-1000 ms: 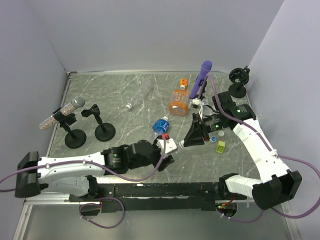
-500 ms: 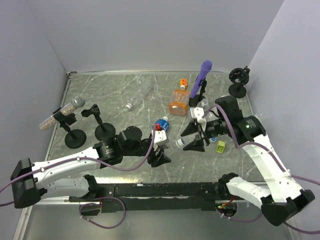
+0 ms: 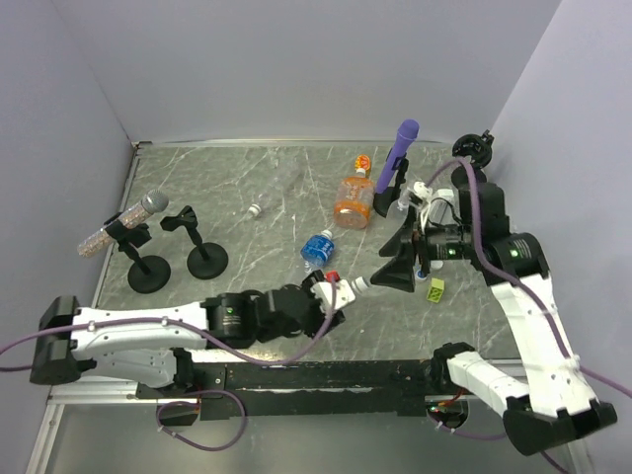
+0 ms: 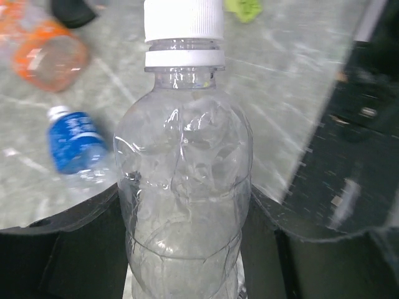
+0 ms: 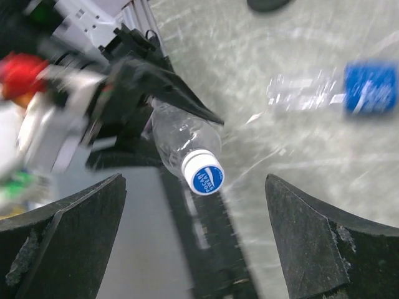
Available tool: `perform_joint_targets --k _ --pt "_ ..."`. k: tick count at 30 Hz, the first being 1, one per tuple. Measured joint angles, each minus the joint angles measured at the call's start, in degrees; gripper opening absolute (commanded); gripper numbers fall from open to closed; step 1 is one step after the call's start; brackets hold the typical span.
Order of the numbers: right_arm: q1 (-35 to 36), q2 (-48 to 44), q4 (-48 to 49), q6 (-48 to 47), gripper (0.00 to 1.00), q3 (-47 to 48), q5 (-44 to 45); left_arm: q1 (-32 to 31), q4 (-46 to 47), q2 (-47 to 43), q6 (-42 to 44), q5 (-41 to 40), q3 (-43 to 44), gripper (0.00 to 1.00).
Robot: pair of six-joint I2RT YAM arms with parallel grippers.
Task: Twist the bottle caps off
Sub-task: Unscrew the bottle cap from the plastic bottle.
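Note:
My left gripper (image 4: 187, 255) is shut on a clear plastic bottle (image 4: 187, 180), its dark fingers (image 4: 62, 249) pressing on both sides of the body. The bottle's white cap (image 4: 184, 22) is on the neck. In the top view that cap (image 3: 363, 284) points right toward my right gripper (image 3: 388, 259). In the right wrist view the cap (image 5: 204, 172), blue-printed on top, floats between the wide-open fingers (image 5: 68, 237) of the right gripper (image 5: 196, 233), touching neither. A blue-labelled bottle (image 3: 318, 247) and an orange bottle (image 3: 354, 202) lie on the table.
A purple microphone-like stick (image 3: 398, 156) stands behind the orange bottle. A yellow-green block (image 3: 435, 289) lies under the right arm. Two black stands (image 3: 205, 259) sit at the left, one holding a microphone (image 3: 123, 219). A small white piece (image 3: 255, 210) lies mid-table.
The right gripper went from partly open to wide open and its arm swung up and rightward. The left arm shifted but still holds the clear bottle, cap now facing the right gripper.

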Motion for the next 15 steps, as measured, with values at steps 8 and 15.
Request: perform_joint_targets --k 8,15 --pt "-1.2 8.9 -2.7 6.7 0.91 -4.4 -0.3 -3.1 -0.1 6.3 0.6 -14.4 1.9 0.17" --pt "-0.6 9.1 -2.2 8.3 0.85 -6.2 -1.1 -3.2 1.7 6.4 0.6 -16.2 1.9 0.17"
